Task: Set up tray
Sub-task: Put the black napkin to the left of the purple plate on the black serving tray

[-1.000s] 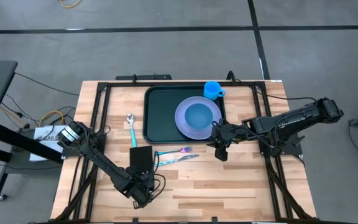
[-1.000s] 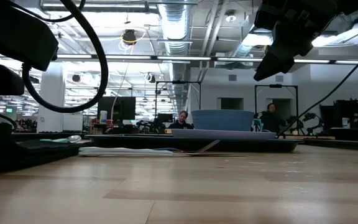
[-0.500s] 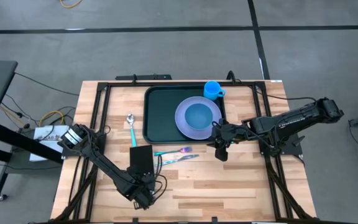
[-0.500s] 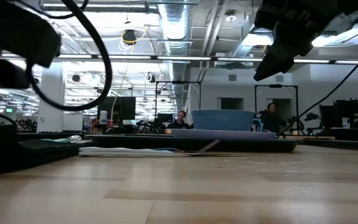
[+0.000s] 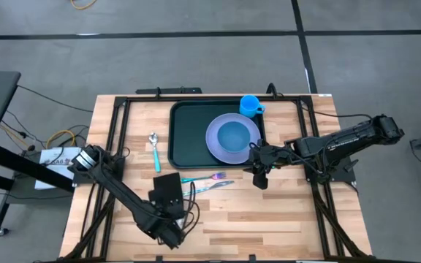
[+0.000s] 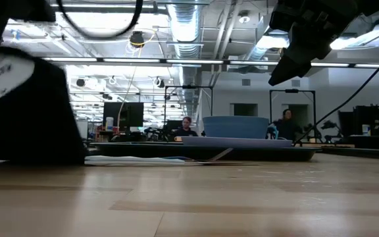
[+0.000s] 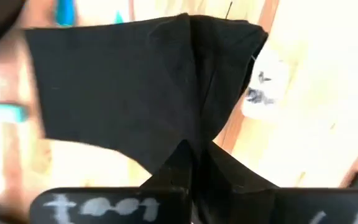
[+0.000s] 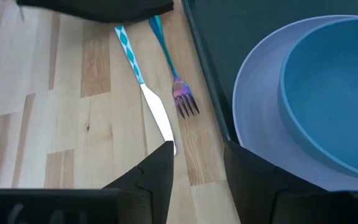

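A black cloth napkin (image 5: pixel 165 191) with a white tag (image 7: pixel 263 87) lies near the table's near left. My left gripper (image 5: pixel 168 210) is shut on its near end. The dark green tray (image 5: pixel 187 139) carries a lavender plate (image 5: pixel 232 136) with a blue bowl (image 8: pixel 334 87). A blue cup (image 5: pixel 250 106) stands at the tray's far right corner. My right gripper (image 5: pixel 259 177) hovers open above the table beside the tray's near right corner, touching nothing. My left gripper pinches the napkin's near edge (image 7: pixel 191 138) between its two fingers, coming from the table's near side. The cloth bunches into a crease at the fingers and fans out beyond them. In the low view the raised cloth (image 6: pixel 31 112) stands as a dark sheet reaching down to table level.
A spoon with a teal handle (image 5: pixel 154 150) lies left of the tray. A fork (image 8: pixel 178 93) and a knife (image 8: pixel 148 93) lie on the wood between the napkin and the tray's near edge. Black frame rails (image 5: pixel 118 131) run along the table's sides.
My left gripper has raised the napkin's near end. The cloth, flat and square a second ago, now sits skewed and stands up, filling the left of the low view. My right gripper has stayed still.
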{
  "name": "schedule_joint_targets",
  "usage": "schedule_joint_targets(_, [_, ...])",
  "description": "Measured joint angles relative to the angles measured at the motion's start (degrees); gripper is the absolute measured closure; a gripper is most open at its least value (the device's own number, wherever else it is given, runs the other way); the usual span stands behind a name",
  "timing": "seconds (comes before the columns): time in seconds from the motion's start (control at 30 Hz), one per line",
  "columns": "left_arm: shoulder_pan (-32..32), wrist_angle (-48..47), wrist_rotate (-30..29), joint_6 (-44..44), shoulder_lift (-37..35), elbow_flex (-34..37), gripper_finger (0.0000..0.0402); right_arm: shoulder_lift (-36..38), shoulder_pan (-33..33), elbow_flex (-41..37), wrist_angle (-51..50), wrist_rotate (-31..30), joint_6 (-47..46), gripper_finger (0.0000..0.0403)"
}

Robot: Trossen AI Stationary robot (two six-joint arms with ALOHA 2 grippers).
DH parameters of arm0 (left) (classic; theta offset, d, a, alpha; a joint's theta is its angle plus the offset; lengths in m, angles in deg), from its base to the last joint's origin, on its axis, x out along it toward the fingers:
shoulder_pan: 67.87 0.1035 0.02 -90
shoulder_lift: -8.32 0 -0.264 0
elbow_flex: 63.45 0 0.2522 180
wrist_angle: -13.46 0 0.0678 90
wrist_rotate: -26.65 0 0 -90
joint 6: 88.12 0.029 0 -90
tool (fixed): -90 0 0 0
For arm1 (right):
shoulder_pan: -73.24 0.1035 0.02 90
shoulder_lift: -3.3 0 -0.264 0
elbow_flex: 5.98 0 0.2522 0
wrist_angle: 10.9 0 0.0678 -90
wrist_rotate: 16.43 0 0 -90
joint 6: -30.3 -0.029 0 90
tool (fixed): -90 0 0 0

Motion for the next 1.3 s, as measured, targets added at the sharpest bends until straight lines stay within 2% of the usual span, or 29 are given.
schedule_joint_targets(0.3, [1.18,-17.06,-2.27,-0.07,-0.14,-12.75,0.0401,0.0,0.0,0.0,0.0,0.0,0.0,0.0269])
schedule_joint_targets(0.53, [3.72,-16.82,-7.21,7.98,-0.6,-18.54,0.0401,0.0,0.0,0.0,-0.01,0.0,0.2,0.027])
schedule_joint_targets(0.93, [13.37,-16.77,-15.88,22.87,-0.99,-19.51,0.0401,0.0,0.0,0.0,-0.03,0.0,0.42,0.0269])
schedule_joint_targets(1.1, [15.69,-16.88,-20.89,24.95,-6.4,-19.48,0.0401,0.0,0.0,0.0,-0.04,0.0,0.46,0.027])
schedule_joint_targets(1.3, [15.98,-16.97,-24.13,25.07,-17.09,-19.5,0.0401,0.0,0.0,0.0,-0.02,0.0,0.5,0.0269])
